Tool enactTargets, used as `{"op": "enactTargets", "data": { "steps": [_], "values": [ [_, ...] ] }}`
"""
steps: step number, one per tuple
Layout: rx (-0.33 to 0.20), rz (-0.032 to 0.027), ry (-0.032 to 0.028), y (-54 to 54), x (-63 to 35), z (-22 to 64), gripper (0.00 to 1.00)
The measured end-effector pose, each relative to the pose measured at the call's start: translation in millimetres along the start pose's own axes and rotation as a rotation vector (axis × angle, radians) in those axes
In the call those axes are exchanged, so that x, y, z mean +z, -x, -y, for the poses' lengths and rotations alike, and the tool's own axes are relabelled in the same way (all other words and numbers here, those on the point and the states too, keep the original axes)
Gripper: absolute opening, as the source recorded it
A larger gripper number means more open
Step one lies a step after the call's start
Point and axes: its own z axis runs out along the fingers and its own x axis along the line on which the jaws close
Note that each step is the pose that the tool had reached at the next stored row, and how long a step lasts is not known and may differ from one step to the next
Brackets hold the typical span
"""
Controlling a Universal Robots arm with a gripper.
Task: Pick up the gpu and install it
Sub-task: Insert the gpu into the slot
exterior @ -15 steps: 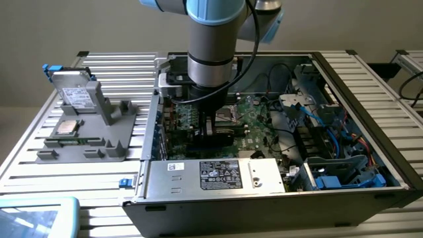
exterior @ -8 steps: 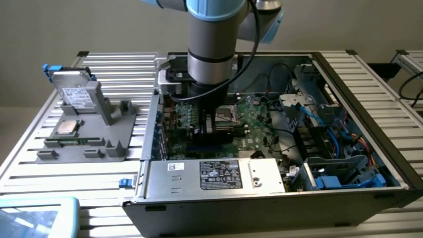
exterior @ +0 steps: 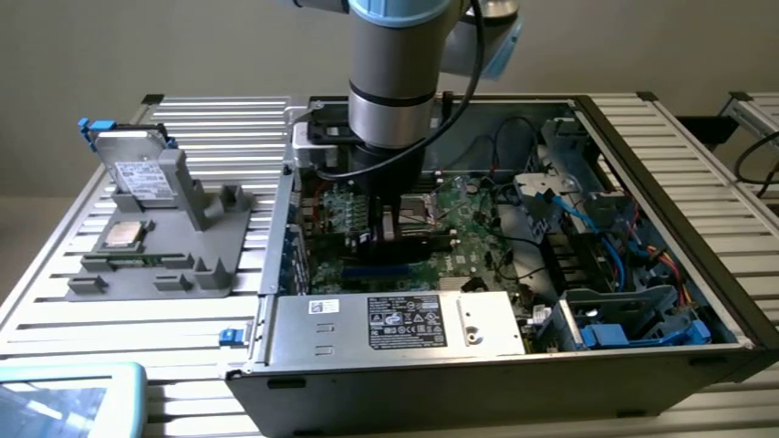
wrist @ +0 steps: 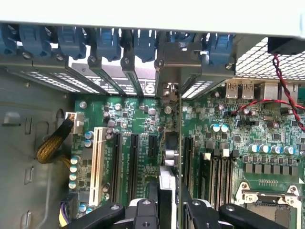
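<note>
Sitting on the slatted table (exterior: 109, 319) is a big open computer case (exterior: 487, 388), and the robot arm (exterior: 392, 82) reaches down into it. The green motherboard (wrist: 133, 119) lies flat on the case floor. The end effector (wrist: 167, 210) is pinching the gpu (wrist: 169, 143) from both sides. It holds the card over the board, near the middle of the row of long black slots (wrist: 116, 162).

A few things could go wrong from here. If the card comes down a little to one side, its bottom edge could land on the board beside a slot and not in it. A hard push could then bend the card or hurt the board. If it comes down tipped, one end could go in while the other sticks up. The metal end plate (wrist: 176, 59) could bump the back wall (wrist: 43, 78) of the case and miss its gap. The card is thin, so it could slip in the grip if it gets stuck. It is hard to tell whether the card touches a slot, because the card hides that spot.

The gpu stands up on its thin edge. Its long side runs along the slots. Its metal end plate points at the back wall, where the blue clips (wrist: 107, 43) are.
</note>
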Motion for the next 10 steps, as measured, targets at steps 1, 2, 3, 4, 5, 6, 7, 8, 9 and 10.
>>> {"op": "enactTargets", "data": {
  "steps": [1, 2, 3, 4, 5, 6, 7, 8, 9, 10],
  "values": [
    [0.000, 0.0003, -0.0001, -0.1, -1.3, 1.5, 0.27],
    [0.000, 0.0004, 0.0000, -0.2, -2.5, 2.6, 0.27],
    [0.000, 0.0004, 0.0000, -0.2, -2.8, 2.8, 0.27],
    [0.000, 0.0006, -0.0001, -0.3, -2.8, 2.8, 0.27],
    [0.001, 0.0008, -0.0001, -0.3, -2.8, 2.8, 0.27],
    [0.004, 0.0013, -0.0001, -0.3, -2.9, 2.8, 0.27],
    [0.008, 0.0021, -0.0001, -0.3, -2.9, 2.9, 0.27],
    [0.010, 0.0024, -0.0001, -0.3, -2.9, 2.9, 0.27],
    [0.010, 0.0026, -0.0001, -0.3, -2.8, 2.9, 0.27],
    [0.010, 0.0028, -0.0001, -0.4, -2.9, 2.9, 0.27]
  ]
}}
